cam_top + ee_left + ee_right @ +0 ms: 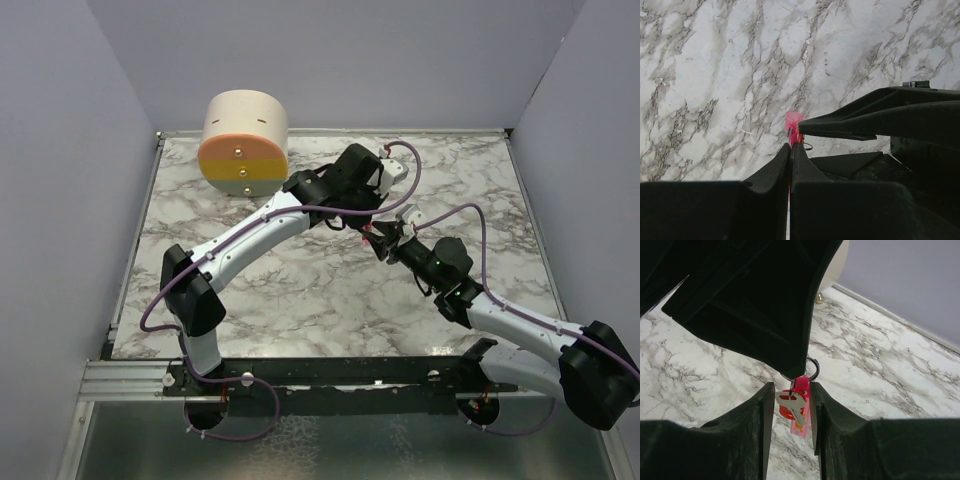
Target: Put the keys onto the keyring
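- Clamped together, the left fingers [775, 170] are pinching the pink strip [793, 121], which is sticking up out of their tips at the middle of the left wrist frame.
- The right fingers [757, 415] are standing apart at the bottom of the right wrist frame, bracketing the key [790, 407]. I cannot tell whether they are pressing on it or only flanking it.
- The key is hanging between those fingers, long axis slanting from upper left to lower right of the frame, flat face toward the camera. The ring [813, 371] is sitting just above it, under the left arm's black tip.
- I am judging that the coming move is turning on that short gap: the ring is lying straight ahead of the right fingers, so the right arm is nearer the key.
- Whether the key's hole is already catching the ring, I am not making out.
- In the top view both wrists are meeting right of centre, well apart from the tub [245, 140] at upper left and from the table [300, 290] edges, leaving room on every side.
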Available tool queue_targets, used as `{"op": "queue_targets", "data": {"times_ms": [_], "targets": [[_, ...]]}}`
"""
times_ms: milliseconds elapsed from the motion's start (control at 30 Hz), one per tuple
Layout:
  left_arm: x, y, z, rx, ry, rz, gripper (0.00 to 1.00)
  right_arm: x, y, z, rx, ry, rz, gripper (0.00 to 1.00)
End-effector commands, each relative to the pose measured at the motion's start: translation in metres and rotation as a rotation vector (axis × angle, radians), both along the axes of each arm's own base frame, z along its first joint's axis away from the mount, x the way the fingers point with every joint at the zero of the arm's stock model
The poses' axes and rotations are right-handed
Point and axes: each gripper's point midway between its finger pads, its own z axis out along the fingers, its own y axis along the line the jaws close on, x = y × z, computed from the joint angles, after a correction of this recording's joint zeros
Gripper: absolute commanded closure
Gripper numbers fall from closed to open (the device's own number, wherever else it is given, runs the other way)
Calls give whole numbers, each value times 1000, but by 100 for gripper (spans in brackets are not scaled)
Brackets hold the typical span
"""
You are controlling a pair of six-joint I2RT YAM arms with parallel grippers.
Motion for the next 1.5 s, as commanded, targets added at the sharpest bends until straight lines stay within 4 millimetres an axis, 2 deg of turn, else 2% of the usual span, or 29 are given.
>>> {"op": "queue_targets", "data": {"times_ms": [0,200,367,467,967,1467], "targets": [[-1,-4,16,-21,-38,-2,100,4,0,17,33,-41,-12,67],[-1,-1,19,-19,-49,3,100,6,-4,17,34,-36,-40,77],[-2,0,21,-17,-54,3,100,9,-8,17,30,-30,-64,93],[-3,2,21,-11,-53,3,100,11,-11,17,30,-29,-85,99],[-17,8,10,0,-6,-20,100,24,-31,15,31,-25,-221,99],[-30,8,-10,78,76,-34,100,23,-35,19,38,-39,-235,99]]}}
